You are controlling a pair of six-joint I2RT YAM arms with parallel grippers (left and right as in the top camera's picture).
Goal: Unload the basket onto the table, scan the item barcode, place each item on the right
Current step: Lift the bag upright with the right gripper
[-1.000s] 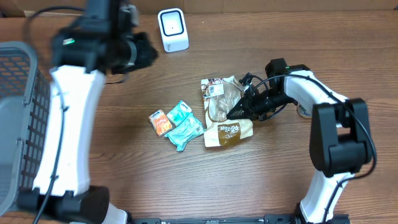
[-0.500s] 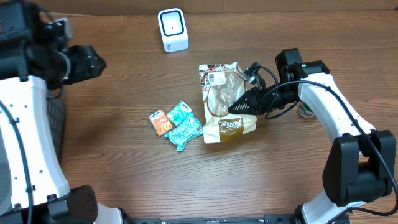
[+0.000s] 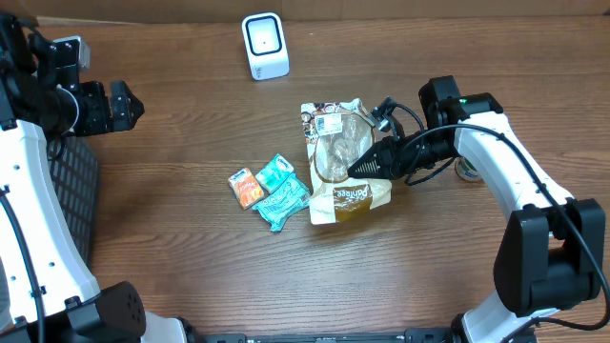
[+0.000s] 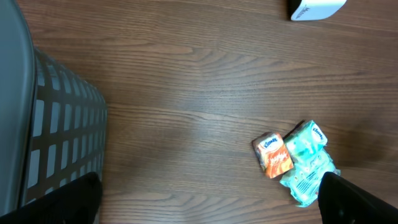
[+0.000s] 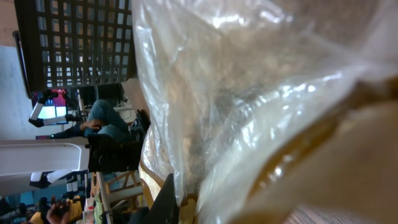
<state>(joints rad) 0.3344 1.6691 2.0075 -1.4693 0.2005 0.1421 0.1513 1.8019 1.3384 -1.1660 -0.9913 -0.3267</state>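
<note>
Right gripper (image 3: 360, 169): you have it clamped shut on the 3 o'clock edge of the snack bag (image 3: 340, 157), and its wrist camera shows crinkled clear plastic against the lens, with the basket and the room at the left. Left gripper (image 3: 127, 104): jaws wide apart, nothing between them, hanging at 10 o'clock over the table (image 3: 191, 276) beside the basket; in its wrist view you see the two dark fingertips (image 4: 65, 198) at opposite lower corners. Wooden table: one. Grey mesh basket (image 3: 69, 195): one, at the 9 o'clock edge. Snack bag, the task item: one, clear film with a tan printed band at its 6 o'clock end, held up just to the 3 o'clock side of the table's centre. You can read a white barcode label (image 3: 331, 122) facing up near its 12 o'clock end. White scanner (image 3: 264, 45): one, upright at 12 o'clock, well apart from the bag. Small packets: three in a cluster at the bag's 8 o'clock, namely one orange packet (image 3: 246, 187) and two teal packets (image 3: 282, 201); whether the nearest teal one touches the bag, you cannot tell.
</note>
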